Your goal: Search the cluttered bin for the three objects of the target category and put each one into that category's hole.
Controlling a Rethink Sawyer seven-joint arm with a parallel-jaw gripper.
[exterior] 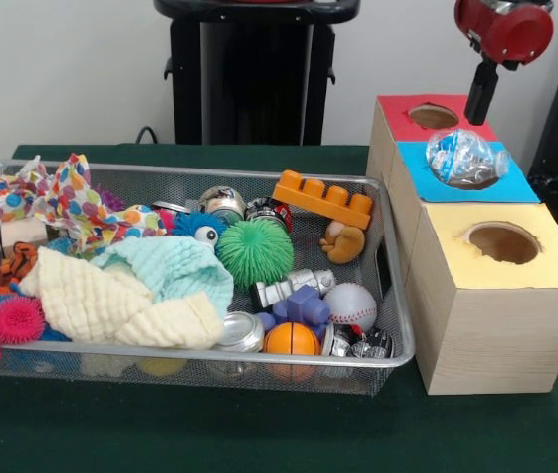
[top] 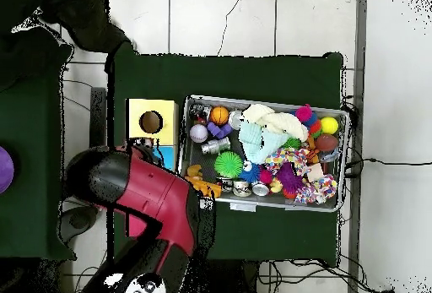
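In the front view, a crumpled clear plastic bottle [exterior: 466,158] lies on the blue box [exterior: 516,182] at the right of the frame, over where its hole would be and not dropped through, so that delivery looks unfinished. The red box [exterior: 397,106] behind it and the yellow box [exterior: 530,266] in front show open, empty holes. The arm [exterior: 504,30] hangs at the upper right, above the boxes; its fingers cannot be made out, so I cannot tell whether they are wide or closed. The wire bin [exterior: 397,345] at the left is still crowded: cans [exterior: 240,332], balls, cloths, an orange brick [exterior: 323,199]. In the overhead view, the arm [top: 139,197] covers most of the boxes at the left; only the yellow box [top: 152,122] shows clearly, and the bin [top: 342,205] at centre right remains full. Judging by this, most of the task seems left to do.
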